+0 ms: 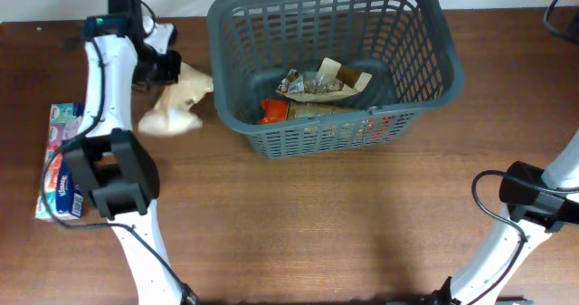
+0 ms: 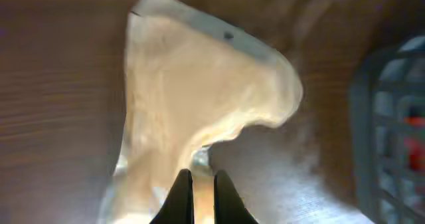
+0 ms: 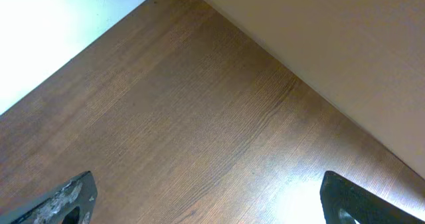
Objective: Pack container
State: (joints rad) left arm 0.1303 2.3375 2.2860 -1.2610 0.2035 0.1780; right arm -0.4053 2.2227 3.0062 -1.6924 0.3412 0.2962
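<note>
**Container** [image 1: 318,140]: dark grey slotted basket, upright at the far centre of the table [image 1: 317,223]. It holds a brown-and-cream snack packet [image 1: 321,81] on top and an orange-red pack [image 1: 271,111] lower down, towards its left end.

**Left gripper** [image 2: 202,183]: jaws together, clamped on a thin edge of a soft cream pouch [image 2: 199,98]. The pouch is just left of the basket's left wall. I cannot tell whether its lower end rests on the wood or hangs clear.

**Right gripper** [image 3: 209,201]: fingers wide apart with nothing between them, over bare wood at the far right, well apart from the basket.

**Tissue packs** [image 1: 61,165]: at the left edge of the table, not yet packed.

**Step in hand, as I judge it:** set the pouch down on the wood beside the basket.

- The hold is on a narrow margin and the pouch looks slack, so I would lower it until its sagging end rests on the wood.
- I would then lower the rest slowly, without swinging it.
- I would open the jaws only once the pouch is low over the wood beside the basket.
- The likely faults are the loose end snagging on the lattice, or the edge slipping from the pinch.
</note>
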